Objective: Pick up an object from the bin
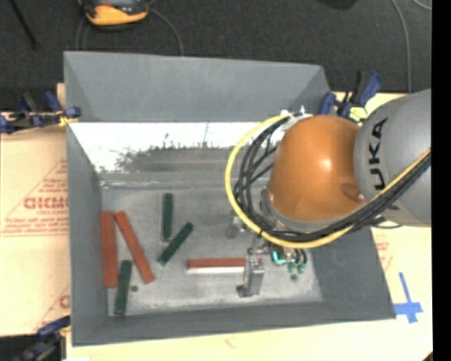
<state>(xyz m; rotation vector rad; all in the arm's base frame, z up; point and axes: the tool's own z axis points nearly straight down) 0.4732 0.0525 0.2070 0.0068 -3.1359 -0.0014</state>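
Observation:
My gripper [251, 274] hangs low over the bin floor, right of the middle and near the front wall. A short red stick [214, 263] lies flat, with its right end against the gripper's left side. I cannot tell whether the gripper is touching it. A pale strip runs along the stick's lower edge. Further left a dark green stick [175, 244] lies slanted, and another dark green stick [167, 216] lies lengthwise just above it.
At the bin's left lie two long red sticks [107, 248] [134, 247] and a dark green stick [122, 286] near the front left corner. The orange wrist cover and looped cables hang over the bin's right half. A small bright green bit [293, 262] shows beside the gripper.

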